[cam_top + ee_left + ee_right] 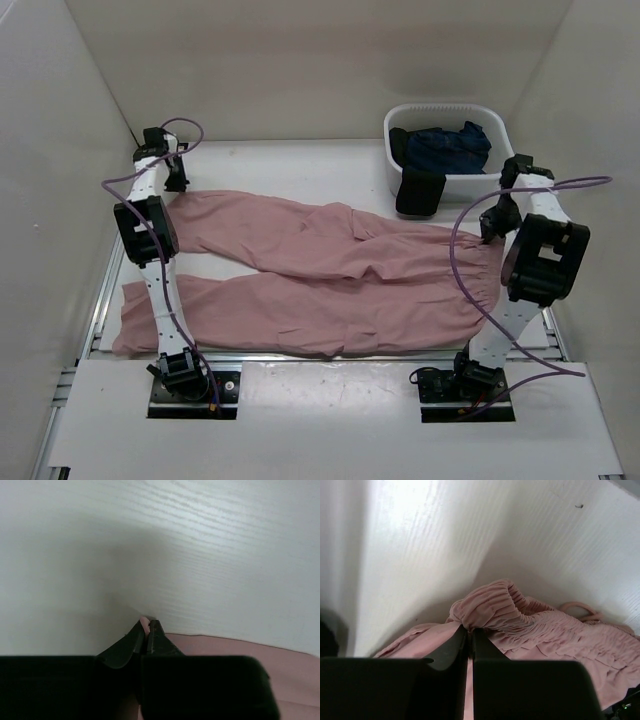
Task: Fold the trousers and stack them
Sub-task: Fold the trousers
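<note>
The dusty-pink trousers (330, 270) lie spread flat across the table, waist at the right, two legs running left. My left gripper (176, 178) sits at the far-left end of the upper leg; in the left wrist view it (146, 626) is shut on the leg's hem corner (144, 622). My right gripper (492, 228) is at the upper corner of the gathered waistband; in the right wrist view it (470, 629) is shut on a bunched fold of the waistband (492, 607). The pink drawstring (580, 610) shows beyond the waist.
A white basket (492, 180) stands at the back right, holding a dark navy garment (448, 148), with a black garment (420, 192) hanging over its front rim. White walls enclose the table on three sides. Purple cables loop from both arms.
</note>
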